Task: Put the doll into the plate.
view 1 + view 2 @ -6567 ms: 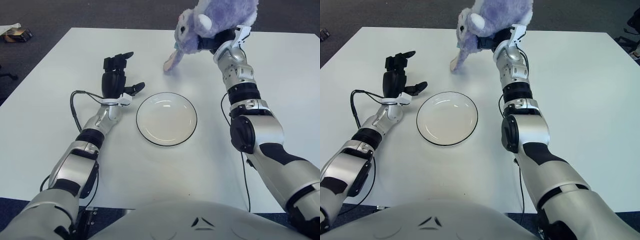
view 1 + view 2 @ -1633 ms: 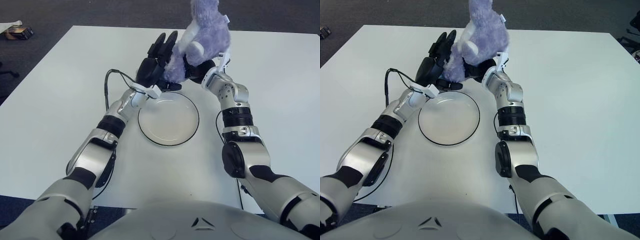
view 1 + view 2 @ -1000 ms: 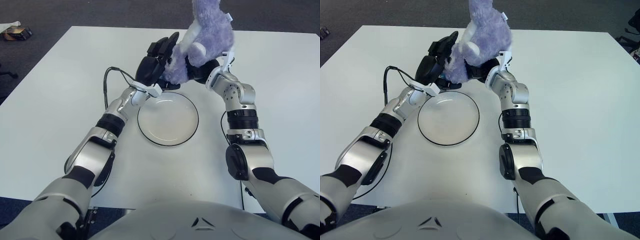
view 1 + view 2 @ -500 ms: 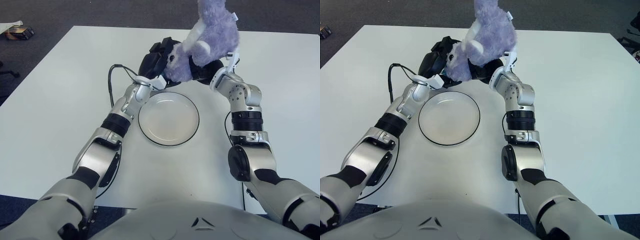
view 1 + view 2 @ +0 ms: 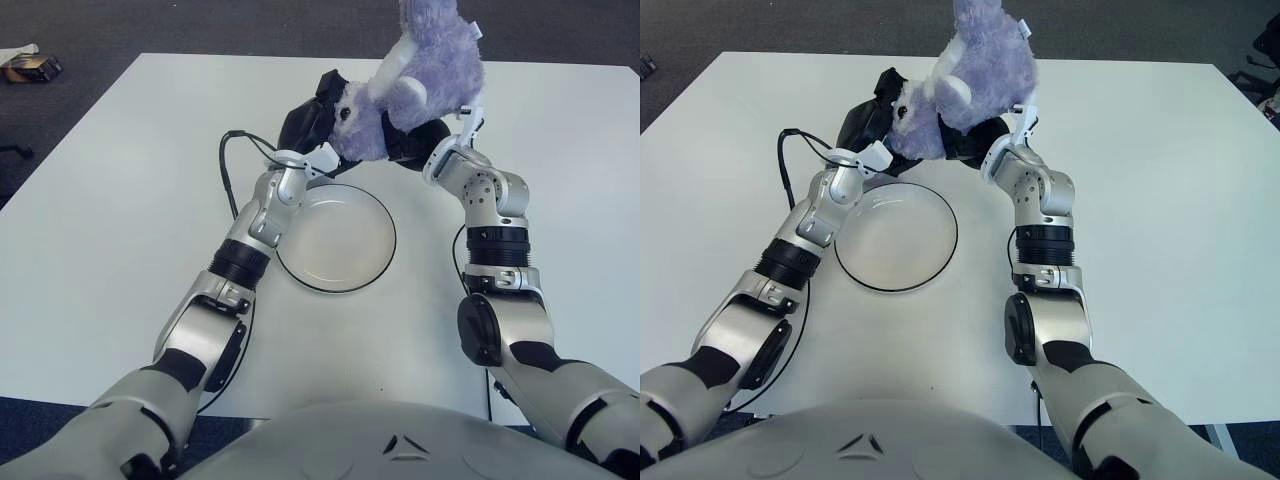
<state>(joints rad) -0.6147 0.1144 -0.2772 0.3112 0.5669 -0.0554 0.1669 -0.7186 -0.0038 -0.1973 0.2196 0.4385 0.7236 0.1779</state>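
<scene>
the doll (image 5: pixel 415 85), a purple plush figure, is observed in the air above the far side of the table (image 5: pixel 110 190), just beyond the far rim of the plate (image 5: pixel 336 238). it is tilted, with its head lowest and turned toward the robot's left, and no part of it is seen in contact with the plate or the table.

the right hand (image 5: pixel 428 137) is found beneath and behind the doll's body, closed around it; the doll is judged to be carried by this hand. the left hand (image 5: pixel 305 125) is seen against the doll's head on the left side, close enough to be touching. its fingers are largely hidden behind the plush, but they are judged to be closed on the head.

the plate is seen lying flat on the table between the two forearms, white with a dark rim, and nothing is held in it.

progress is assessed as follows. the pick-up is done, and the doll is brought near the plate. the placement is not yet done: the doll is high and slightly beyond the plate, not over its middle. what is left, by judgement, is a release by the right hand, then a short carry toward the robot, a lowering into the plate, and a release by the left hand.
</scene>
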